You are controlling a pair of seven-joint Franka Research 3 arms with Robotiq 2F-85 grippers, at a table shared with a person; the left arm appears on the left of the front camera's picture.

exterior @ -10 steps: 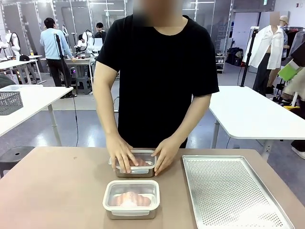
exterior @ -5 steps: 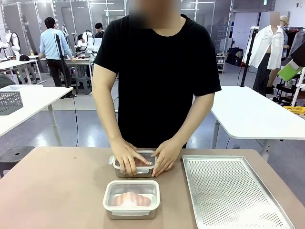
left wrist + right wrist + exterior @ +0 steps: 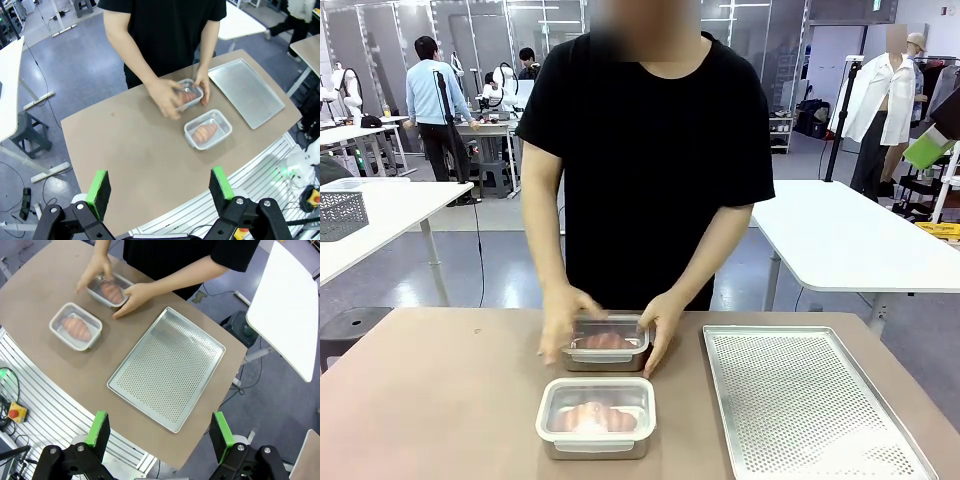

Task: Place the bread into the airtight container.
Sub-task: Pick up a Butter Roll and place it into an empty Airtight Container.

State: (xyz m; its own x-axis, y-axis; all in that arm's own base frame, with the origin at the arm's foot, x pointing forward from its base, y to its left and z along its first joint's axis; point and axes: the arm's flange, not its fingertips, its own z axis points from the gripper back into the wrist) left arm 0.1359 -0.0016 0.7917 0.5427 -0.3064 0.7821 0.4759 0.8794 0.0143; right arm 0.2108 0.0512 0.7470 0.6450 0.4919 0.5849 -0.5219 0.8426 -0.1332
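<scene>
Since a second ago, you can see the person's two hands have slid off the lid of the far clear rectangular lidded container (image 3: 606,343) to grip its sides, one hand (image 3: 563,322) on the picture's left and blurred, the other hand (image 3: 661,322) on the right; a brown bread roll (image 3: 604,340) lies inside it. From the front, a second clear lidded container (image 3: 596,416) with a bread roll (image 3: 593,417) inside sits nearer you on the tan table (image 3: 440,400), and a perforated metal tray (image 3: 805,400) lies to the right. Through the left wrist camera, you find the left gripper (image 3: 159,187) released, green pads spread wide and holding nothing, high above the table edge; both containers (image 3: 189,94) (image 3: 208,129) lie well apart from it, beyond its fingers. Through the right wrist camera, the right gripper (image 3: 159,429) also stands wide open and empty, above the tray (image 3: 167,370), with both containers (image 3: 111,290) (image 3: 76,325) well off toward the upper left.
</scene>
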